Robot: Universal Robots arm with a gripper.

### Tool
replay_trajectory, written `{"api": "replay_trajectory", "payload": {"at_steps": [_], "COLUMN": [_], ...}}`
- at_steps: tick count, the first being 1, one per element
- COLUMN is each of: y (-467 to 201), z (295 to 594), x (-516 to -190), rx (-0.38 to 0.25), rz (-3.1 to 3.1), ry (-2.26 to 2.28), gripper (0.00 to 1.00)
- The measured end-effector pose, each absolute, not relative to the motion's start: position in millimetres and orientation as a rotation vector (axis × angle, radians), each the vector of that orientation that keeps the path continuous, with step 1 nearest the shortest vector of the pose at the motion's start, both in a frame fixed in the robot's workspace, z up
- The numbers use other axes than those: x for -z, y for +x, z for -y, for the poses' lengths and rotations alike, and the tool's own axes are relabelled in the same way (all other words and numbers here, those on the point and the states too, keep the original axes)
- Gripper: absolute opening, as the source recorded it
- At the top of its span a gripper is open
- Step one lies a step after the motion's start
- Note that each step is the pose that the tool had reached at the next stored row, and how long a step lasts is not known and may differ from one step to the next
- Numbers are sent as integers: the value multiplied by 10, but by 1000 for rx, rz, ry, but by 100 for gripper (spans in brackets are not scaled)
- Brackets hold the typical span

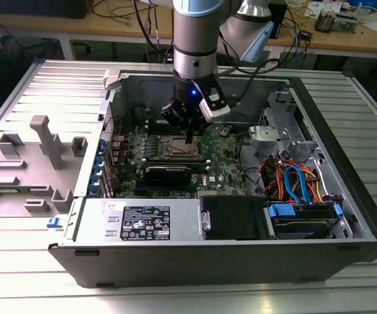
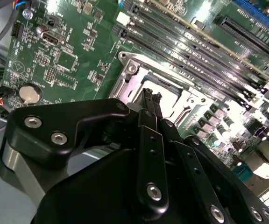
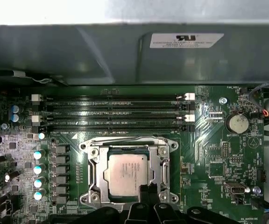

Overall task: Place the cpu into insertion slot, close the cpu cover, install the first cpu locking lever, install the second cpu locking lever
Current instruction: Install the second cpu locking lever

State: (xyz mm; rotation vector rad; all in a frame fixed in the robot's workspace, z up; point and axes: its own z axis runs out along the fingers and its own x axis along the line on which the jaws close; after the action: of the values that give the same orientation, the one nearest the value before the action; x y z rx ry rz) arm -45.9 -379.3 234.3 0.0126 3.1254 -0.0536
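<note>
CPU (image 3: 126,173) seated in slot (image 3: 93,171), cover (image 3: 159,157) closed.
Gripper (image 3: 149,189) is held at the cover's edge, fingers (image 2: 149,99) closed together.

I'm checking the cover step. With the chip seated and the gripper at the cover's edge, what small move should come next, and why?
Probably a short push straight down. In the first wrist view the cpu lies seated, the cover frames it, and the shut gripper has its tip at the cover's edge, so pressing there should set the cover flat.
</note>
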Motion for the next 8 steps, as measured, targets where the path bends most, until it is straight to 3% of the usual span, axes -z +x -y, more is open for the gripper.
{"api": "replay_trajectory", "payload": {"at_steps": [8], "y": [-459], "z": [3848], "x": [-2347], "rx": [54], "rz": [-3125], "ry": [13], "gripper": [11]}}
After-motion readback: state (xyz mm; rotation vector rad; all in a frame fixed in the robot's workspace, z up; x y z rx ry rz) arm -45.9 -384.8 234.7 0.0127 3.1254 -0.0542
